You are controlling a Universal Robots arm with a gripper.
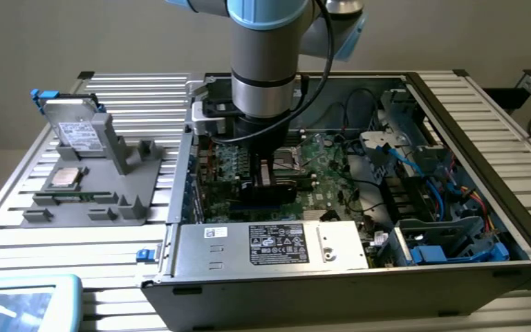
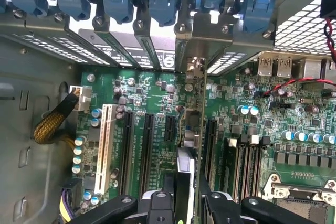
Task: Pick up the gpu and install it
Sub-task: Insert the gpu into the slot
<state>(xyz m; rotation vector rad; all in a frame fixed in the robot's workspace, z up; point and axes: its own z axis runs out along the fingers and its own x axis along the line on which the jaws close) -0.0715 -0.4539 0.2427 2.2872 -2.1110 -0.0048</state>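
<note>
Gripper (image 2: 181,203) deep inside case (image 1: 469,117), pinching gpu (image 2: 190,129) edge-on above motherboard (image 2: 152,98). Card held upright, lined along a slot, bracket end toward rear slot covers (image 2: 131,51), likely so edge connector can drop straight in. Not judged seated yet.

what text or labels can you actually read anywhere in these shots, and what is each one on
No text can be read.
Power supply label: black with white print and marks, too small to read.
White sticker on the power supply's metal housing: too small to read.
Drive label on the grey stand: blurred.
Motherboard silkscreen: tiny white marks, unreadable.
Round sticker at the slot brackets: unreadable.
</note>
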